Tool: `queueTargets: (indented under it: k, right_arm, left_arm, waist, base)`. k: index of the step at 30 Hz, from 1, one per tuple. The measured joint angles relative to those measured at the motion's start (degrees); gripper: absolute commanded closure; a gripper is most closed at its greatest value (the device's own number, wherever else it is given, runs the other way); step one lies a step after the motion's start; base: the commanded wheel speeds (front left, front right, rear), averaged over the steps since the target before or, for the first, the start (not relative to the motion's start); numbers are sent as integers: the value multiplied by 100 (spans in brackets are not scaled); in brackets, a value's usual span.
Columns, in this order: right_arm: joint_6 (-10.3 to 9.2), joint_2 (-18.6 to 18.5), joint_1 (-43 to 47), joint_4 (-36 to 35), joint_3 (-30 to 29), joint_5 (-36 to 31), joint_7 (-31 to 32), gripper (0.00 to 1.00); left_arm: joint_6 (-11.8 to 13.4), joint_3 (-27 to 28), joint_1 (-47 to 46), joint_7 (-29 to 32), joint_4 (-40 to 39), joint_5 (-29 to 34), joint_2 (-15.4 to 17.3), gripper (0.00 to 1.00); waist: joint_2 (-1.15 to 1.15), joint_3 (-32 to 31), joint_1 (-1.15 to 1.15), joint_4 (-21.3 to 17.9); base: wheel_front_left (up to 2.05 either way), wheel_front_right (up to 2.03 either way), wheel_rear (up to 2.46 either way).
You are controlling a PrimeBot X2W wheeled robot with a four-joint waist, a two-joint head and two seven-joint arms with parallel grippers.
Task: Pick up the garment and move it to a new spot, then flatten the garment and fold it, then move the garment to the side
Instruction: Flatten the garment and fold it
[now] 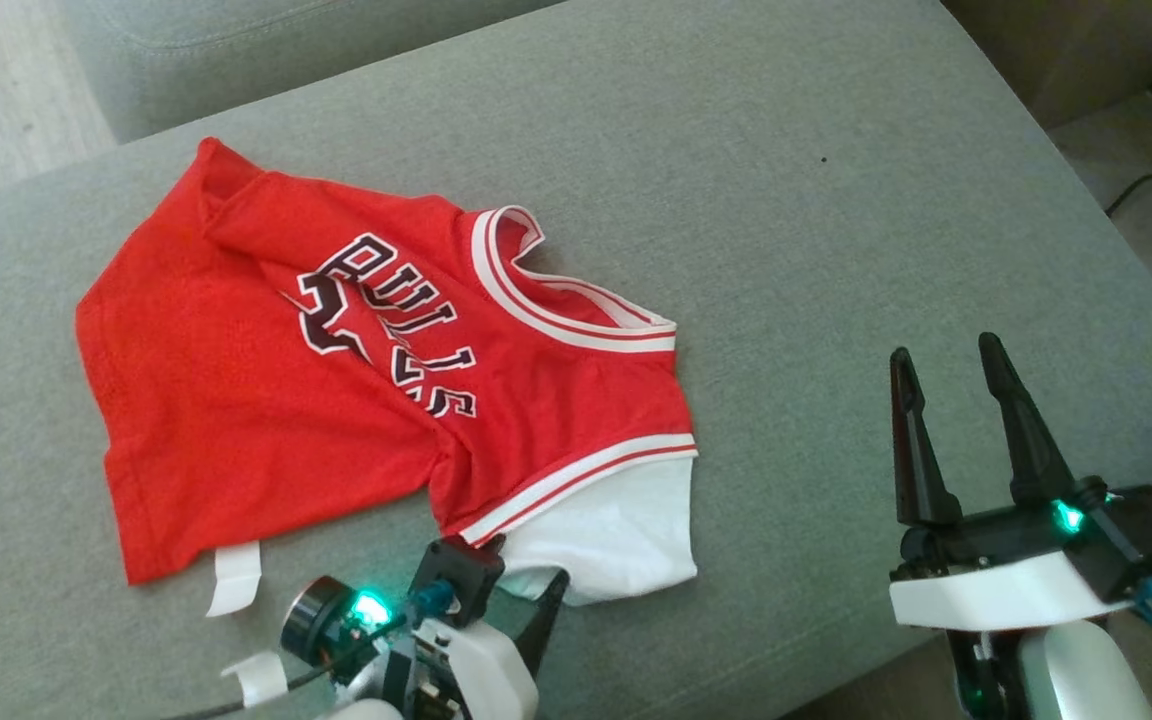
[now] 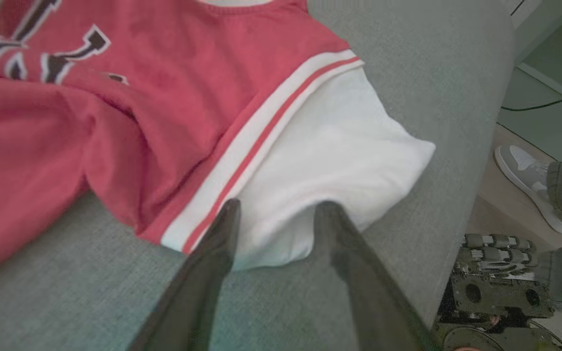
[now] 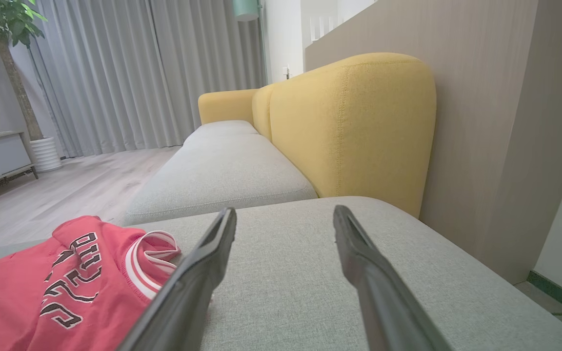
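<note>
The garment (image 1: 236, 400) is a red basketball jersey with dark lettering, white-striped trim and a white sleeve (image 1: 606, 540). It lies rumpled on the grey sofa cushion (image 1: 786, 200). My left gripper (image 1: 528, 565) sits at the sleeve's near edge. In the left wrist view its fingers (image 2: 222, 229) stand apart over the white sleeve (image 2: 339, 156), so the left gripper (image 2: 278, 207) is open, and the red body of the garment (image 2: 139, 112) spreads to the left. My right gripper (image 1: 944, 350) hovers open to the right of the garment, holding nothing. The right wrist view has that gripper (image 3: 285, 212) above bare cushion, the garment (image 3: 27, 292) at lower left.
A white tag (image 1: 236, 575) pokes out from the garment's near hem. The cushion's right edge drops to the floor, where a person's shoe (image 2: 522, 168) stands by the robot base (image 2: 495, 278). A yellow backrest (image 3: 349, 126) rises behind a second grey seat (image 3: 222, 175).
</note>
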Motion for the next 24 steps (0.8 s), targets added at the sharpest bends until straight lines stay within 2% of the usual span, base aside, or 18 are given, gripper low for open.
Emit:
queueTargets:
  k: [2, 5, 8, 13, 16, 21, 24]
  right_arm:
    - [0, 0, 2, 0, -9, -36, 0, 0]
    - [0, 0, 7, 0, -56, -40, 0, 0]
    - [0, 0, 19, -2, -126, -99, 0, 0]
    - [0, 1, 178, -49, -324, -193, 1, 0]
    - [0, 1, 287, -51, -460, -304, 0, 0]
    - [0, 4, 372, -43, -657, -445, 0, 0]
    - [0, 5, 405, -5, -803, -470, 0, 0]
  left_arm:
    - [56, -3, 16, -185, 33, 55, -91, 0]
    - [-47, 44, 162, -358, -119, -213, -236, 0]
    - [-26, 126, 392, -628, -399, -282, -267, 0]
    - [425, 695, 488, -1635, -809, -161, -285, 0]
    - [581, 899, 561, -2230, -822, 1, -286, 0]
    - [723, 1215, 1059, -3083, -499, 27, -353, 0]
    - [759, 1419, 1285, -3308, -269, 33, -396, 0]
  waist:
    - [0, -12, 0, 54]
    - [0, -33, 0, 143]
    - [0, -69, 0, 262]
    - [0, -171, 0, 579]
    - [0, -262, 0, 833]
    - [0, -434, 0, 1303]
    - [0, -554, 0, 1592]
  base:
    - [0, 0, 0]
    - [0, 0, 0]
    - [0, 0, 0]
    - [0, 0, 0]
    - [0, 0, 0]
    - [0, 0, 0]
    - [0, 0, 0]
